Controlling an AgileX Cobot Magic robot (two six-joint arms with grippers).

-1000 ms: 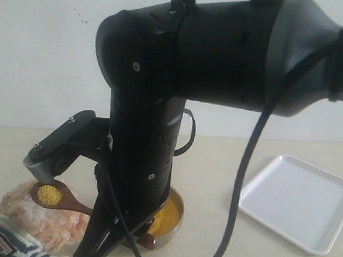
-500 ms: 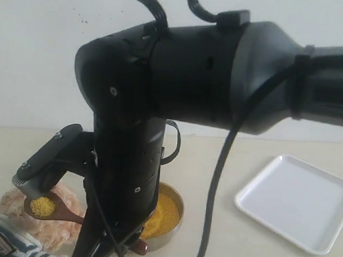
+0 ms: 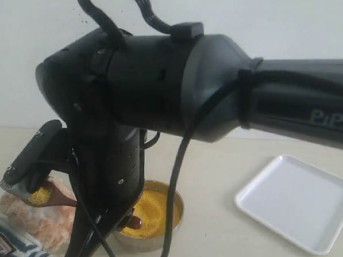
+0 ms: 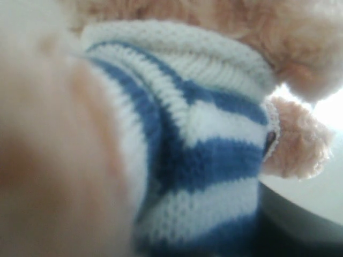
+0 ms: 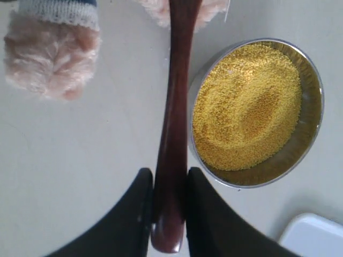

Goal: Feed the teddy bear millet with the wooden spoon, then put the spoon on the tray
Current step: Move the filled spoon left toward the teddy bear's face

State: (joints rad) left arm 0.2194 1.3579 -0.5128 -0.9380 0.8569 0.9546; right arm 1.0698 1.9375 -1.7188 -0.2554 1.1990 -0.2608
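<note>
The wooden spoon (image 5: 174,118) is clamped by its handle between the fingers of my right gripper (image 5: 170,198). Its oval bowl, loaded with millet (image 3: 40,195), rests against the fluffy head of the teddy bear (image 3: 26,219) at the lower left. More millet (image 5: 246,104) is heaped in the steel bowl (image 5: 313,123) beside the handle. The bear's striped shirt (image 4: 214,160) fills the left wrist view, lying between the jaws of my left gripper (image 4: 177,230); only a dark edge shows at one side. The white tray (image 3: 297,201) lies at the right.
The right arm's big black body (image 3: 162,82) crosses the exterior view and hides much of the table behind it. A white wall stands at the back. One furry paw (image 5: 51,59) rests on the beige tabletop near the spoon.
The right arm has swung left and a little lower, carrying the loaded spoon leftward onto the bear's head. Bear, steel bowl and tray have stayed in place.
</note>
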